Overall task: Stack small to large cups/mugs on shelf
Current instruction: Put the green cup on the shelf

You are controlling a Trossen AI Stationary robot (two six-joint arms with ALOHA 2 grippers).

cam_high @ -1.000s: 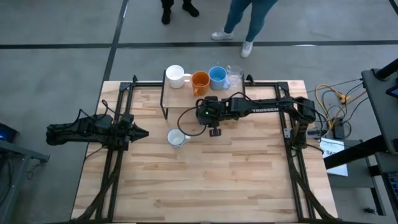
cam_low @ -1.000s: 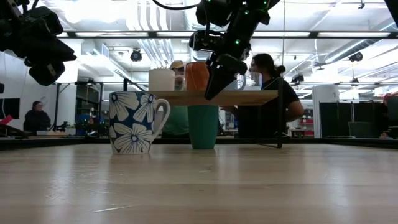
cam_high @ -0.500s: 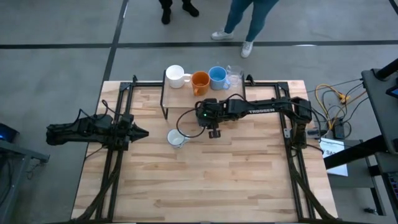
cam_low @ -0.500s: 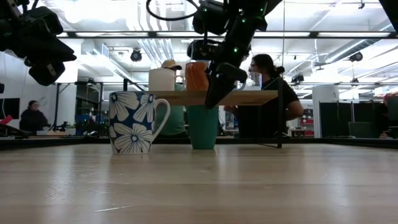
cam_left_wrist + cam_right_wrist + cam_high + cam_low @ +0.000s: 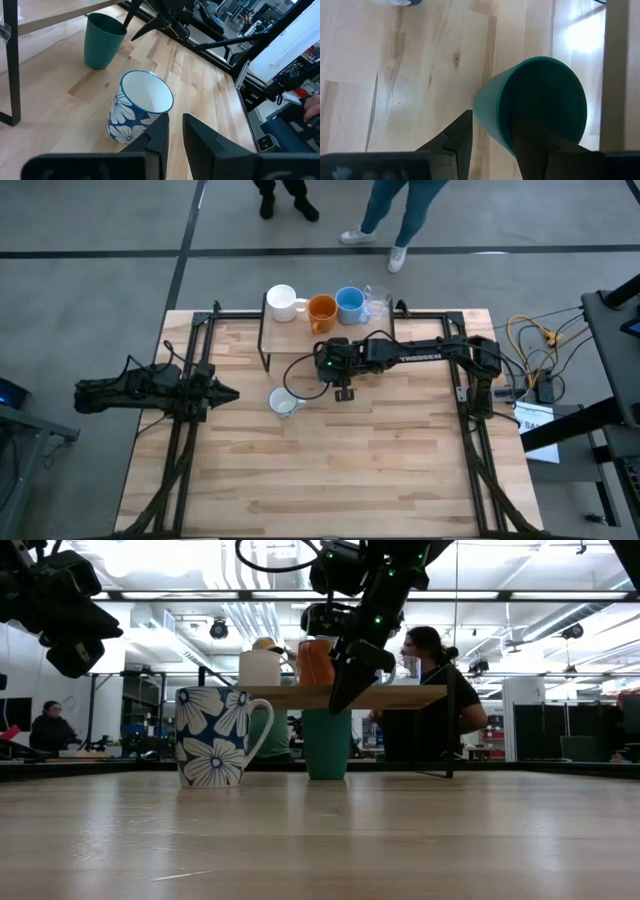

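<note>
Wooden table (image 5: 340,450) – right gripper (image 5: 492,131) part open astride green cup (image 5: 535,100); ceiling-lit room, people behind.

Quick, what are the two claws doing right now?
Left claw: nearly closed, holding nothing, off at the table's left edge.
Right claw: open, one finger inside the green cup, not gripping.

On the shelf (image 5: 300,325) stand four in a row — white mug (image 5: 283,302), orange mug (image 5: 321,310), blue mug (image 5: 349,303), glass (image 5: 376,304); the patterned mug (image 5: 284,402) sits at its seven o'clock.
</note>
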